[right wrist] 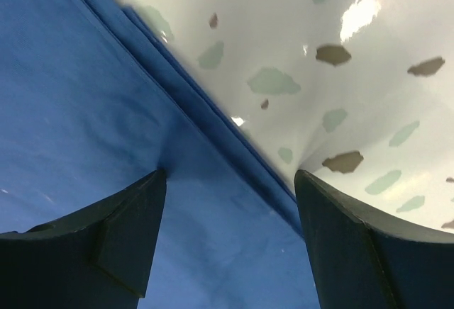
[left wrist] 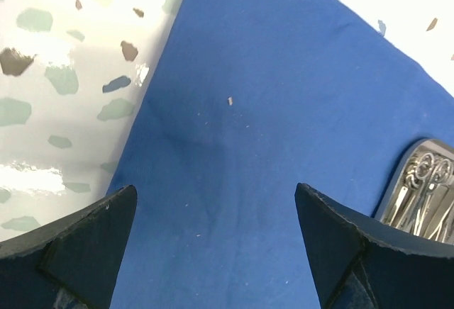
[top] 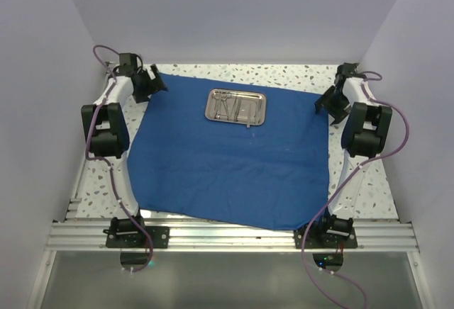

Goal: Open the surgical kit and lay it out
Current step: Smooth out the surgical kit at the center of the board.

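Observation:
The surgical kit's royal-blue cloth [top: 227,167] lies spread flat on the table. On its far middle sits the small steel tray [top: 211,107], holding the scissors and tweezers [top: 235,105]. My left gripper [top: 152,82] hangs open over the cloth's far left corner; in the left wrist view there is only blue cloth [left wrist: 269,96] between its fingers [left wrist: 216,203], with the tray [left wrist: 394,181] at the right edge. My right gripper [top: 330,103] is open at the far right corner. It straddles the cloth's folded edge [right wrist: 213,118], and its left fingertip [right wrist: 152,181] touches the cloth.
The speckled white tabletop [top: 298,74] shows around the cloth. Plain walls close in on the left, right and back. The cloth's near right corner [top: 284,225] hangs over the aluminium rail [top: 227,238] that carries the arm bases.

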You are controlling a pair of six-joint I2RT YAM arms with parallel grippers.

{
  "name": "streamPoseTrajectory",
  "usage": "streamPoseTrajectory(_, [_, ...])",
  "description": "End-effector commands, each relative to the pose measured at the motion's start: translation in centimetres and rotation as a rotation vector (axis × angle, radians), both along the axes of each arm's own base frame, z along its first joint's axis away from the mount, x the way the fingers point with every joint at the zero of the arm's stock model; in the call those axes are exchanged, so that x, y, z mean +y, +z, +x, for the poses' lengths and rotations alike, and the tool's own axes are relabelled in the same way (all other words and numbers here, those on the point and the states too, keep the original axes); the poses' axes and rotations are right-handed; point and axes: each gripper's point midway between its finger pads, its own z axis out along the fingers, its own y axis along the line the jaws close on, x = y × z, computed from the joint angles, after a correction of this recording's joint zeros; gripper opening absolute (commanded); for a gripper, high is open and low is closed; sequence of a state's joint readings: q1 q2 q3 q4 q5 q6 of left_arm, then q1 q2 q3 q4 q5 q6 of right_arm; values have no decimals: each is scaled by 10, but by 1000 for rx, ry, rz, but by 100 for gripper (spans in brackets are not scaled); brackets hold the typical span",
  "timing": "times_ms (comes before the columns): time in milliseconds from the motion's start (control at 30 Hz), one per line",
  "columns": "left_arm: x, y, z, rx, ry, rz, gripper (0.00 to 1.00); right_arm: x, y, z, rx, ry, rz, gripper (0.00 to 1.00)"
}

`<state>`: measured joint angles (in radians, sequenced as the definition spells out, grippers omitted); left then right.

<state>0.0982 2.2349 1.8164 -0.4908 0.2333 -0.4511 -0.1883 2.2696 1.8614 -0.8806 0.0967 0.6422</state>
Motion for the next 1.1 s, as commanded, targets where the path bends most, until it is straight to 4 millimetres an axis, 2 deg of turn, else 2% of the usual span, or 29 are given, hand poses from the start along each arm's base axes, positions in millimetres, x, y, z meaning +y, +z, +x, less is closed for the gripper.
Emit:
streamPoseTrajectory(0, [7,31,10,-63,-33,13,97,-11,-2,11,-5,-2,-52,76])
streamPoseTrajectory(33, [10,34,9,-63,-32,20,97,-13,-6,13,1,-2,-56,75])
streamPoseTrajectory(133, [13,48,6,-78,-37,30,97,-11,-9,19,-8,5,-48,53])
streamPoseTrajectory(167, [13,53,4,-85,-40,34,97,-6,-13,21,-9,14,-27,36])
streamPoseTrajectory(233, [14,56,2,-84,-45,45,97,1,-13,31,-40,31,-5,18])
streamPoseTrajectory(267, [15,59,1,-87,-40,50,97,7,-17,35,-42,51,4,2])
streamPoseTrajectory(400, [19,59,-4,-77,-44,70,97,31,-10,63,-122,116,32,0])
streamPoseTrajectory(467, [23,59,-7,-73,-42,86,97,38,1,85,-185,125,32,0])
streamPoseTrajectory(500, [25,59,-8,-72,-42,91,97,39,-9,90,-174,122,37,0])
streamPoseTrajectory(533, [26,59,-10,-68,-43,95,98,38,7,105,-213,108,28,0])
streamPoseTrajectory(633, [31,61,-10,-68,-35,103,98,36,12,132,-264,82,33,0])
streamPoseTrajectory(767, [35,65,-7,-74,-27,104,98,28,18,151,-335,22,32,0])
streamPoseTrajectory(900, [36,74,0,-90,-26,105,98,13,16,145,-320,-38,-6,0])
streamPoseTrajectory(933, [36,75,1,-90,-24,103,98,11,11,135,-280,-52,-18,0])
streamPoseTrajectory(967, [35,74,2,-93,-28,97,98,4,20,129,-270,-72,-58,0])
streamPoseTrajectory(1033, [34,73,3,-93,-28,95,98,-4,11,102,-182,-110,-107,0])
streamPoseTrajectory(1067, [35,72,3,-90,-25,96,98,-8,33,97,-210,-122,-133,0])
